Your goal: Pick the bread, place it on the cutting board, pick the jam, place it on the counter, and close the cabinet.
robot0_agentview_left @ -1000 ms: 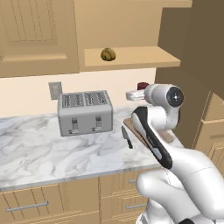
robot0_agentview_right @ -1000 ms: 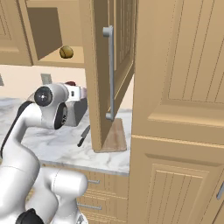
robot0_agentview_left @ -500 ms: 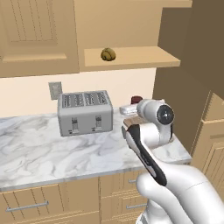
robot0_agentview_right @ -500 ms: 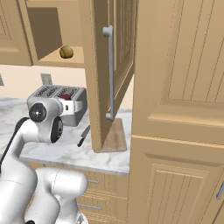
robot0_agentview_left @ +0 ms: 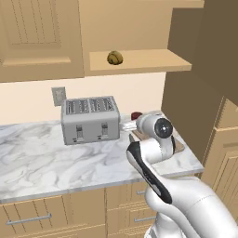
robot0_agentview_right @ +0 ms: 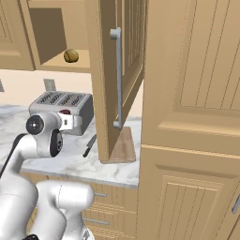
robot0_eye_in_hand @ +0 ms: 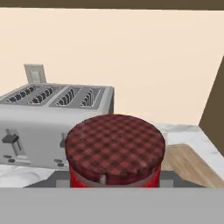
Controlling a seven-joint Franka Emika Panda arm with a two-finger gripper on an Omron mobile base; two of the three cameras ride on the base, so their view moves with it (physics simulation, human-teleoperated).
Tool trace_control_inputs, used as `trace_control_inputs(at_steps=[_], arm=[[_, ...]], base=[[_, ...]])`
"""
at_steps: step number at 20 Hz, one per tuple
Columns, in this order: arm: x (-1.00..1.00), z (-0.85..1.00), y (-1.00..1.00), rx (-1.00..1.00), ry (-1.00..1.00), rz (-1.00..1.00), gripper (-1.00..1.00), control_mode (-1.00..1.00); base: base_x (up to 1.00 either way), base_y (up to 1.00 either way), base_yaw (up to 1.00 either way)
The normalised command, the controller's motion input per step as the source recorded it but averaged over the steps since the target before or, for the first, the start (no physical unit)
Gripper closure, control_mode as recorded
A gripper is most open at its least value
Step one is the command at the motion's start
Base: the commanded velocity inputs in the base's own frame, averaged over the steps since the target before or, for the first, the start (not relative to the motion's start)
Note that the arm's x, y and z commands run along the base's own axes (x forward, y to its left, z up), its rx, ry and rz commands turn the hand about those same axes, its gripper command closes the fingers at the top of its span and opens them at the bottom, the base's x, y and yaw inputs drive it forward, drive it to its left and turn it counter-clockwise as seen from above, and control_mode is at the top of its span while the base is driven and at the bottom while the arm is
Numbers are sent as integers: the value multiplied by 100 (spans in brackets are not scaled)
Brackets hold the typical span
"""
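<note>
My gripper [robot0_agentview_left: 130, 124] is shut on the jam [robot0_eye_in_hand: 115, 151], a red jar with a dark red plaid lid. It hangs low over the marble counter [robot0_agentview_left: 46, 160], just right of the toaster and left of the cutting board [robot0_eye_in_hand: 188, 164]. The jam [robot0_agentview_left: 136, 115] peeks out behind the white wrist. The bread [robot0_agentview_left: 115, 57], a golden-brown roll, lies on the open cabinet's shelf; from the right, the bread [robot0_agentview_right: 71, 56] sits deep in the opening. The cabinet door [robot0_agentview_right: 129, 56] stands open, its grey bar handle [robot0_agentview_right: 117, 77] facing me. Below it lies the cutting board [robot0_agentview_right: 124, 144].
A silver four-slot toaster [robot0_agentview_left: 90, 119] stands on the counter against the wall, close to the jar. A black-handled knife [robot0_agentview_right: 89, 146] lies left of the board. A tall wooden unit [robot0_agentview_right: 192, 117] bounds the counter on the right. A wall outlet [robot0_agentview_left: 58, 95] sits behind the toaster.
The arm has brought the jam down from mid-height and slightly left, to just above the counter beside the toaster. The bread and the cabinet door have not moved.
</note>
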Motion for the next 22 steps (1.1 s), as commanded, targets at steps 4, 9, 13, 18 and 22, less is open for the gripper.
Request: trace_control_inputs(at_steps=[4,9,13,18,22], arm=[[0,-31,27,3,7,0,100,-100],[0,-29,27,3,5,0,100,-100],[0,-38,29,3,2,0,100,-100],[0,-37,23,3,1,0,100,-100],[0,-29,9,5,1,0,100,-100]], base=[[0,0,0],[0,0,0],[0,0,0],[0,0,0],[0,0,0]])
